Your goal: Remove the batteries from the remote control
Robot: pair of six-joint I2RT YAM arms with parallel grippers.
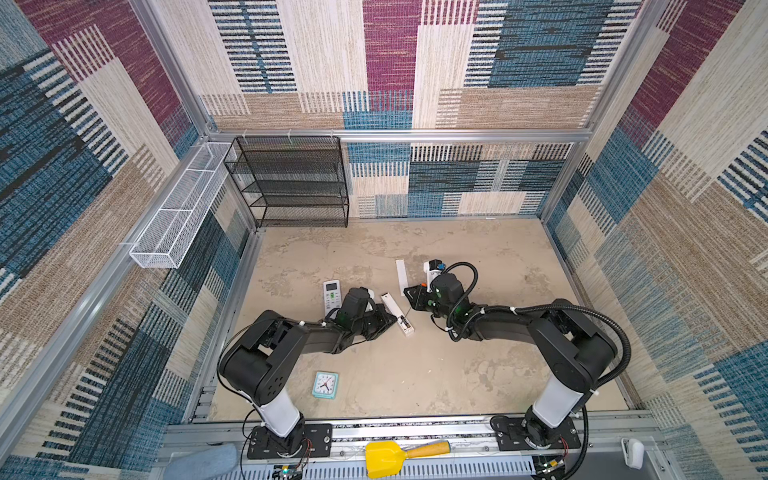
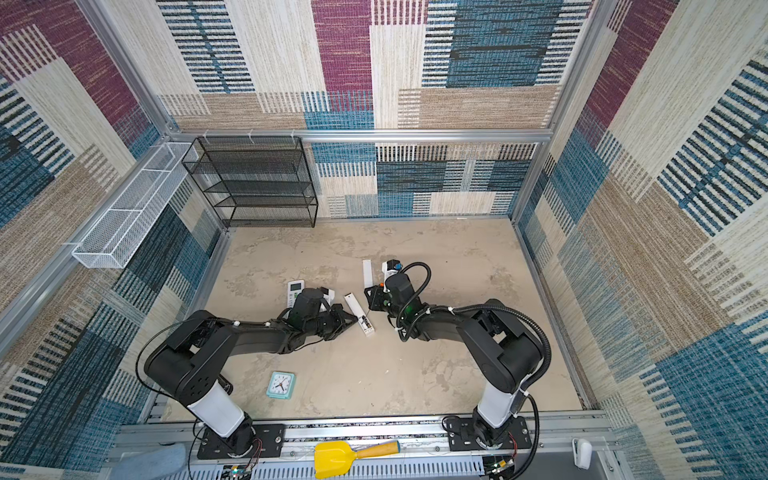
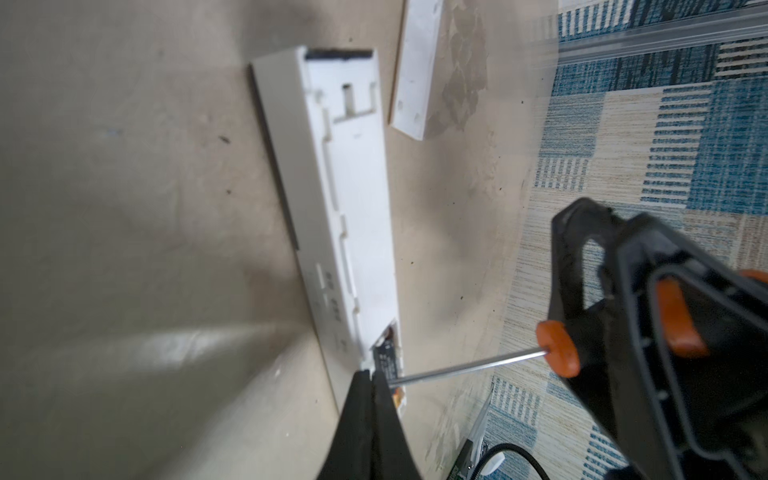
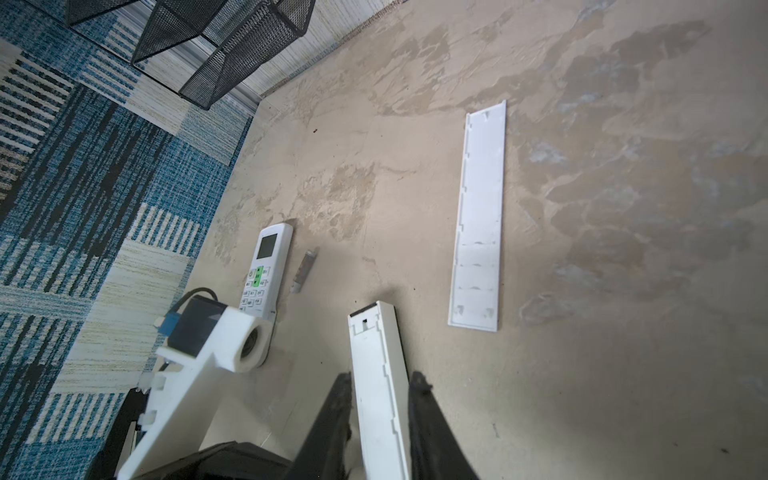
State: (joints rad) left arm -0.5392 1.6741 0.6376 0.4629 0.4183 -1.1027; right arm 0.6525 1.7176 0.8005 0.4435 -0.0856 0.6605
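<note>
Step in hand: prying dark battery out of end bay of slim white remote; back cover already off, lying apart on table. My left gripper closed, nothing seen in it, tips touching remote's end beside bay. My right gripper clamped on orange-handled screwdriver, thin steel shaft reaching battery. Next, I judge: lever tip under gently, remote pinned. Remote boxy, hard smooth plastic; battery round, may roll. Small cylinder, probably battery, loose by keypad remote
</note>
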